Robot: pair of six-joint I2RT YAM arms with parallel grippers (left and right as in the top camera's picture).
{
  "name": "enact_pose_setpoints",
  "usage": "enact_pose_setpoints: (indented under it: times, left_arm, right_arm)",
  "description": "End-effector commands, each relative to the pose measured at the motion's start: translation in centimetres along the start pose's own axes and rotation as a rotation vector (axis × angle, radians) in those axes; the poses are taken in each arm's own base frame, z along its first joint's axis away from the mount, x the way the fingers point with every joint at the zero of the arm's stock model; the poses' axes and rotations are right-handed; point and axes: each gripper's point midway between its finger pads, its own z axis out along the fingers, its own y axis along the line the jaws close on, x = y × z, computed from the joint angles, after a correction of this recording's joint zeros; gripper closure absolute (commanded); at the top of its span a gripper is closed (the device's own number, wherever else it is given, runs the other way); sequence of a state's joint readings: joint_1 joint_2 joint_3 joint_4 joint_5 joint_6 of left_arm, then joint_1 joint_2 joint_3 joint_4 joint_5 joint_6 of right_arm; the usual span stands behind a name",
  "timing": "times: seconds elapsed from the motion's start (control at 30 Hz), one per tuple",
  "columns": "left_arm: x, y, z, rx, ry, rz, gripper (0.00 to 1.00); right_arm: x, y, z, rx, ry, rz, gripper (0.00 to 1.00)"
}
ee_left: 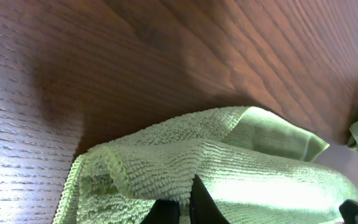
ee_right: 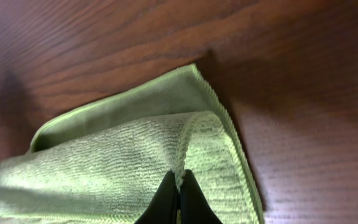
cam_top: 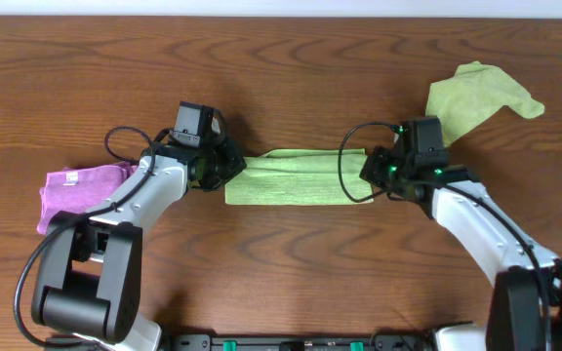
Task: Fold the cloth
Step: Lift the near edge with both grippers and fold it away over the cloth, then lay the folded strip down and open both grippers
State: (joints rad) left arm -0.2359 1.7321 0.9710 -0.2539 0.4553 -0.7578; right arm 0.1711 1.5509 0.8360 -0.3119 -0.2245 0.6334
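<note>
Here we are at the middle of the dark wooden tabletop (cam_top: 291, 273), and the long lime-green terry cloth (cam_top: 296, 177) lies there as a doubled strip running from 9 o'clock to 3 o'clock. We have an arm on each short end.

The left fingers (ee_left: 199, 202) at the 9 o'clock end are drawn nearly together with the looped pile bunched between them. We read that as a pinch on the cloth. The right fingers (ee_right: 163, 205) at the 3 o'clock end are pressed tight, with no gap showing, and nip the stitched hem where the top layer folds over.

Our judgement is that the next fold brings one short end over to meet the other. To do it well we want:
- both layers caught in each pinch, not just the top one
- a lift only high enough to clear the pile
- the travelling end carried straight along the strip so the hems line up
- the anchoring end held flat

Two other cloths sit well apart and out of our path: a crumpled lime-green cloth (cam_top: 481, 97) at 2 o'clock and a folded purple cloth (cam_top: 76, 190) at 9 o'clock.
</note>
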Motion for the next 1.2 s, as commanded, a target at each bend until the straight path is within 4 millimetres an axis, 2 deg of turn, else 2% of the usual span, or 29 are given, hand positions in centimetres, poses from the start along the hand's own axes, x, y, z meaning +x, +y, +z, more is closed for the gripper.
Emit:
enact_pose_setpoints:
  times: [0.0,0.33,0.53,0.63,0.67,0.7,0.73,0.77,0.8,0.87,1.03,1.17]
  left_arm:
    - [-1.8,0.8,-0.1,-0.052,-0.067,0.013,0.94]
    - [-2.9,1.1,0.0,-0.075,-0.122,0.037,0.94]
    - [-2.3,1.7,1.7,-0.064,-0.068,0.024,0.94]
    - [-2.3,1.8,1.9,-0.067,-0.067,0.023,0.94]
    - [-2.4,1.7,1.9,-0.065,-0.073,0.027,0.91]
    - [-2.5,1.6,1.9,-0.062,-0.077,0.029,0.77]
    - [-2.6,1.6,1.9,-0.059,-0.08,0.03,0.54]
    - [-2.7,1.5,1.9,-0.057,-0.082,0.032,0.41]
    - [-2.8,1.4,1.9,-0.053,-0.086,0.036,0.25]
    - [-2.8,1.4,1.9,-0.053,-0.086,0.037,0.03]
    - [-2.6,0.9,1.9,-0.031,-0.07,0.044,0.05]
    - [-3.0,-1.4,1.2,0.035,-0.057,0.105,0.05]
  right_arm:
    - [-2.0,-1.1,-0.1,0.064,-0.079,-0.016,0.99]
    - [-2.1,-1.5,1.1,0.074,-0.076,-0.025,0.99]
    - [-2.3,-1.6,1.1,0.081,-0.083,-0.034,0.99]
    - [-2.4,-1.8,1.1,0.092,-0.091,-0.037,0.99]
    - [-2.4,-1.8,1.1,0.094,-0.092,-0.04,0.96]
    - [-2.5,-1.8,1.1,0.095,-0.093,-0.04,0.86]
    - [-2.5,-1.8,1.1,0.094,-0.095,-0.04,0.72]
    - [-2.5,-1.8,1.1,0.093,-0.096,-0.041,0.68]
    - [-2.6,-1.7,1.1,0.092,-0.098,-0.041,0.59]
    - [-2.7,-1.8,1.0,0.096,-0.105,-0.042,0.33]
    - [-3.0,-1.5,0.9,0.087,-0.109,-0.038,0.27]
    - [-3.0,-0.9,0.3,0.088,-0.077,-0.011,0.27]
